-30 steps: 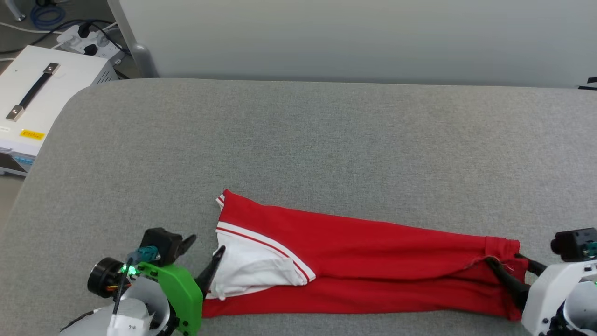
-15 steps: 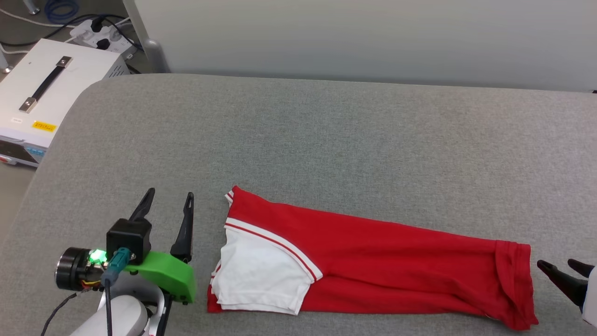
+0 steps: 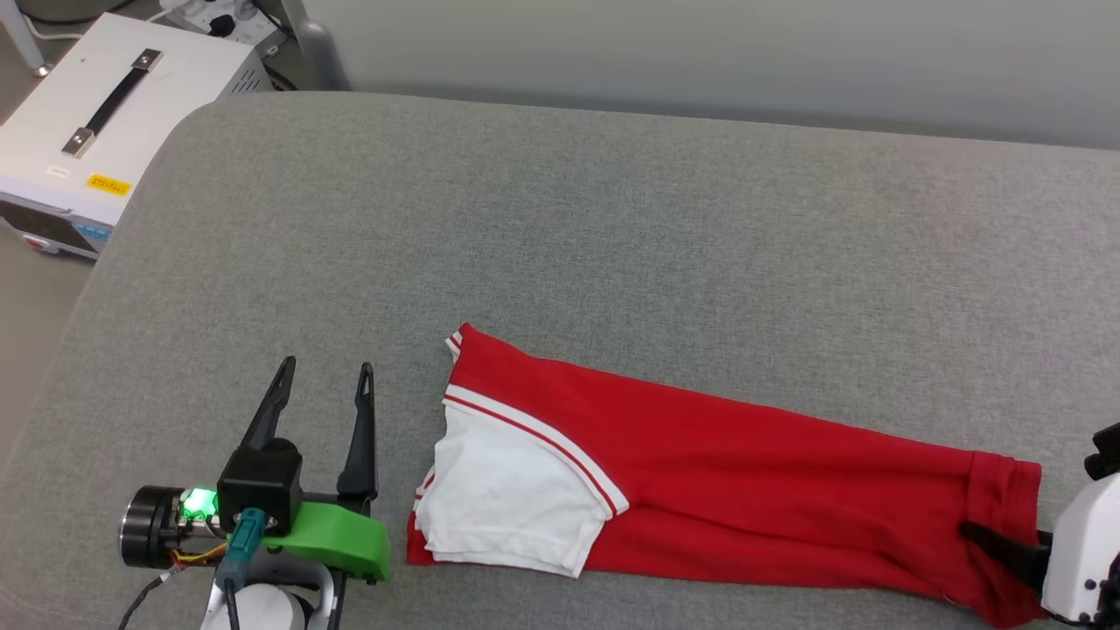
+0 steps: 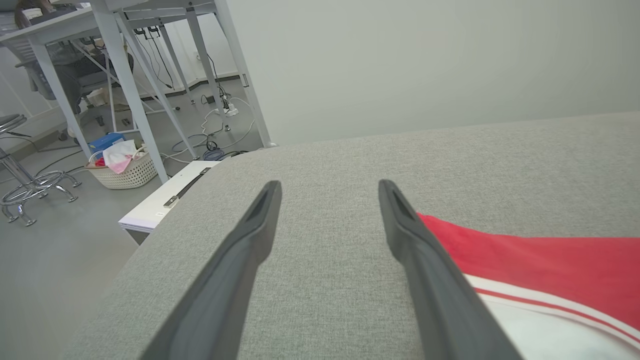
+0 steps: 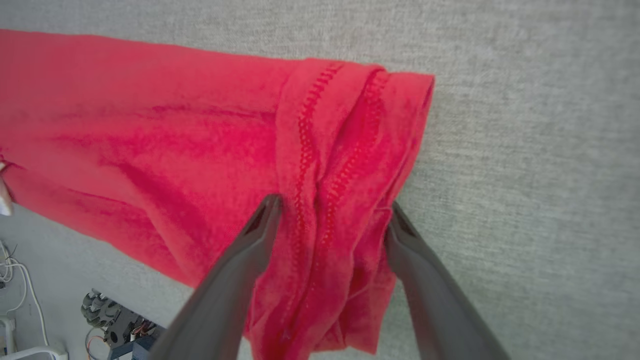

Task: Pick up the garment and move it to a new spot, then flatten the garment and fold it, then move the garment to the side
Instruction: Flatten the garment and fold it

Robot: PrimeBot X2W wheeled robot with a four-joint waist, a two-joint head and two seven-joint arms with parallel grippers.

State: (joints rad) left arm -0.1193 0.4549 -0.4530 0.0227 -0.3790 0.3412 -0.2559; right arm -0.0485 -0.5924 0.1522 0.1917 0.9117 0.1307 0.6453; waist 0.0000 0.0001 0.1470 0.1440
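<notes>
The garment [image 3: 744, 490] lies as a long folded red strip across the near part of the grey table [image 3: 612, 245], its white sleeve [image 3: 507, 499] with red-white trim at the left end. My left gripper [image 3: 325, 376] stands open just left of the sleeve, apart from the cloth, nothing between its fingers. In the left wrist view the left gripper [image 4: 327, 187] points over bare table, with the garment [image 4: 540, 255] beside its right finger. My right gripper [image 5: 333, 205] is open, its fingers straddling the bunched hem [image 5: 350, 150] at the garment's right end. One dark right finger [image 3: 997, 542] lies over that hem.
A white box [image 3: 96, 114] with a black handle sits off the table's far left corner, a power strip [image 3: 219, 13] behind it. A pale wall runs along the far edge. A basket [image 4: 122, 167] and table legs [image 4: 130, 90] stand on the floor to the left.
The camera has shifted. My left gripper left the sleeve, drew back leftward and now points up the table. My right gripper came off the hem, then returned over it, still open.
</notes>
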